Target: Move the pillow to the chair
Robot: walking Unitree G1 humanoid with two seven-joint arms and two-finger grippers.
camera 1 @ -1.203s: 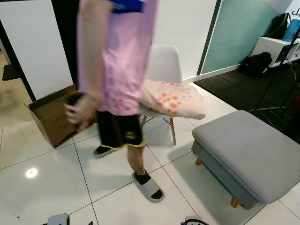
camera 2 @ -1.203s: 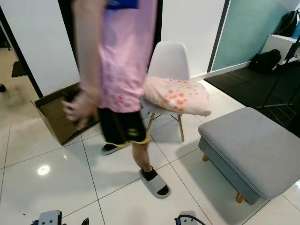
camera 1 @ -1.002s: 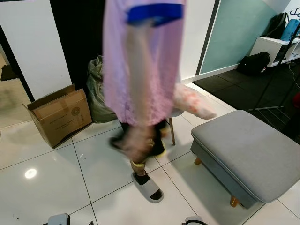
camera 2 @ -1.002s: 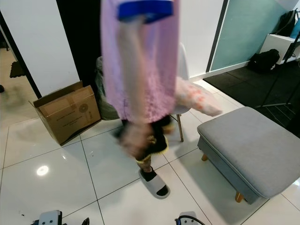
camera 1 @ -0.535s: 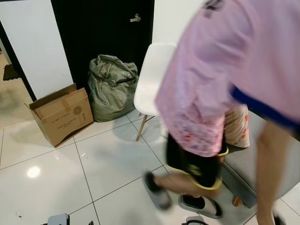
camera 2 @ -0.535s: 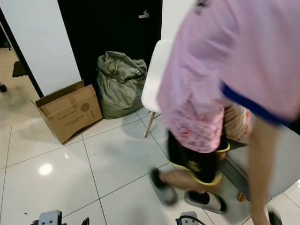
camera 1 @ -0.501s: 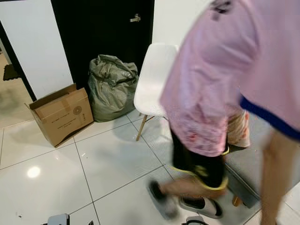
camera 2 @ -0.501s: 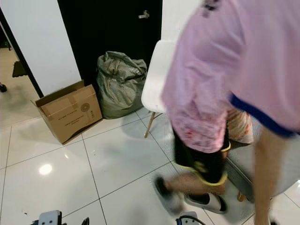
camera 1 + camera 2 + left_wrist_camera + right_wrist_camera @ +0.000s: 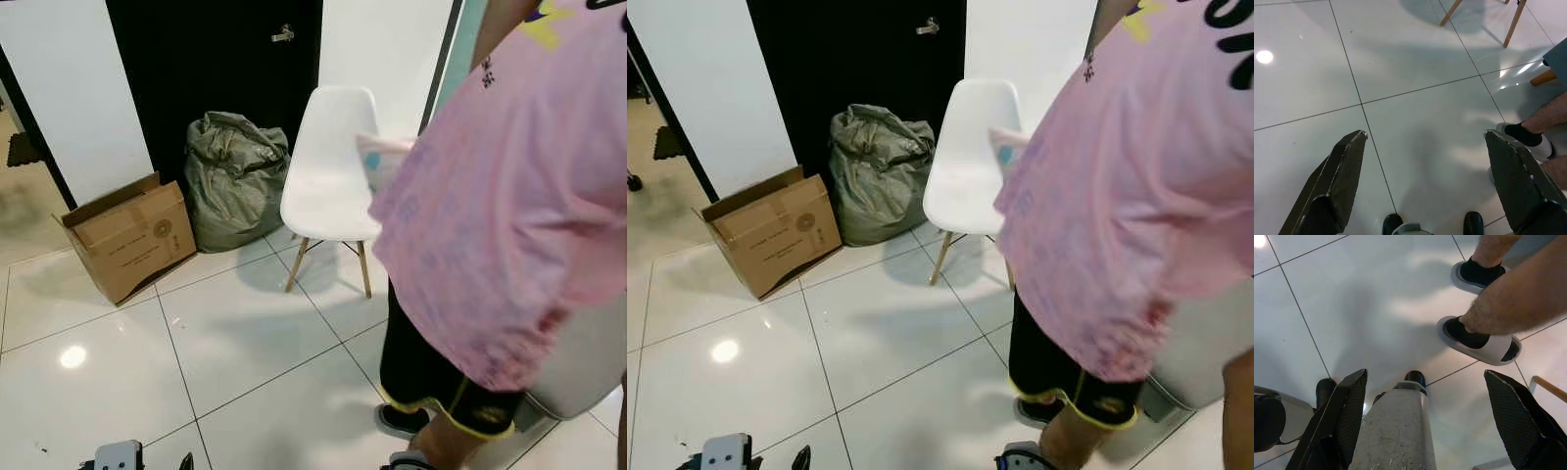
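Both the left gripper (image 9: 1422, 183) and right gripper (image 9: 1425, 418) hang spread and empty over the floor tiles (image 9: 245, 333), while ahead on the right the pillow (image 9: 384, 157), largely hidden by a person (image 9: 500, 225), shows beside the white chair (image 9: 328, 166).

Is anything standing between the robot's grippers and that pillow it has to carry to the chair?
Yes. A person in a pink shirt stands close on the robot's right, covering most of the pillow, of which a small corner peeks out beside the chair. Both grippers, left and right, hang low and open over the floor.
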